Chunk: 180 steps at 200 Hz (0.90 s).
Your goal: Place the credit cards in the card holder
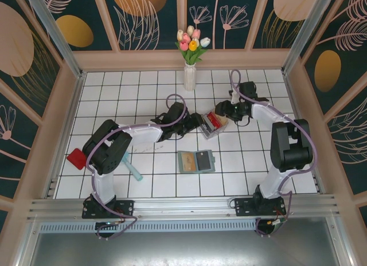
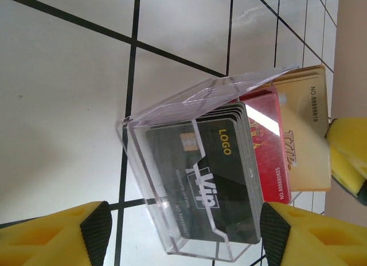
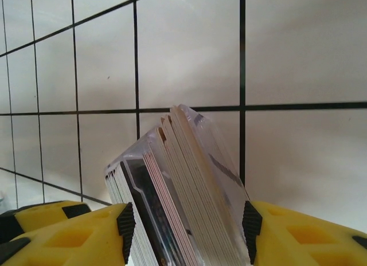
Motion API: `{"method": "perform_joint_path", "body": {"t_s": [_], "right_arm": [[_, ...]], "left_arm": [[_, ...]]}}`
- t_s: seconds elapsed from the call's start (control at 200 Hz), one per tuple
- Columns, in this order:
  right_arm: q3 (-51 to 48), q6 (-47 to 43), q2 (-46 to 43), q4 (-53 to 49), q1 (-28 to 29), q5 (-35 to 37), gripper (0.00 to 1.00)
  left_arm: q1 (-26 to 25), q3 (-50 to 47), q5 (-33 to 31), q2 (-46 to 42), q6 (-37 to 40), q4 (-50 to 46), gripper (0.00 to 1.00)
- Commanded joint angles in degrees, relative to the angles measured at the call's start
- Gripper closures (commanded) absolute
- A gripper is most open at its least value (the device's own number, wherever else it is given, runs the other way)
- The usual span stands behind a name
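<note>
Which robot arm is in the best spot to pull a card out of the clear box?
Right, probably. The right gripper straddles the edges of the credit cards sticking out of the clear box; the left gripper spans the box itself.

White tabletop gridded with black lines fills mid-frame; dark teal walls with gold ovals and pale leaves ring it, edged by tan beams; an aluminium rail crosses the bottom

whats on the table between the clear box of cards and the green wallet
That stretch is bare. In the top external view, plain white tile lies between the clear card box and the card holder.
</note>
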Motion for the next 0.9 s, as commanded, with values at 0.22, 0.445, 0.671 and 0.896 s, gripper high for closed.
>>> {"method": "perform_joint_path", "body": {"t_s": [0.22, 0.445, 0.671, 0.896], "right_arm": [[-4.8, 1.7, -6.7, -0.4, 1.3, -5.8, 0.44], [0.1, -2.0, -9.5, -6.6, 2.8, 16.1, 0.42], [1.7, -5.1, -11.6, -5.5, 12.5, 26.8, 0.57], [2.0, -3.8, -8.3, -5.9, 17.9, 30.2, 0.67]], "left_arm": [[0.2, -1.1, 1.0, -0.6, -0.1, 1.3, 0.29], [0.2, 0.1, 0.7, 0.3, 1.3, 0.4, 0.31], [0.3, 2.1, 1.5, 3.1, 2.2, 0.0, 0.37], [0.3, 2.4, 1.5, 4.5, 2.5, 0.1, 0.47]]}}
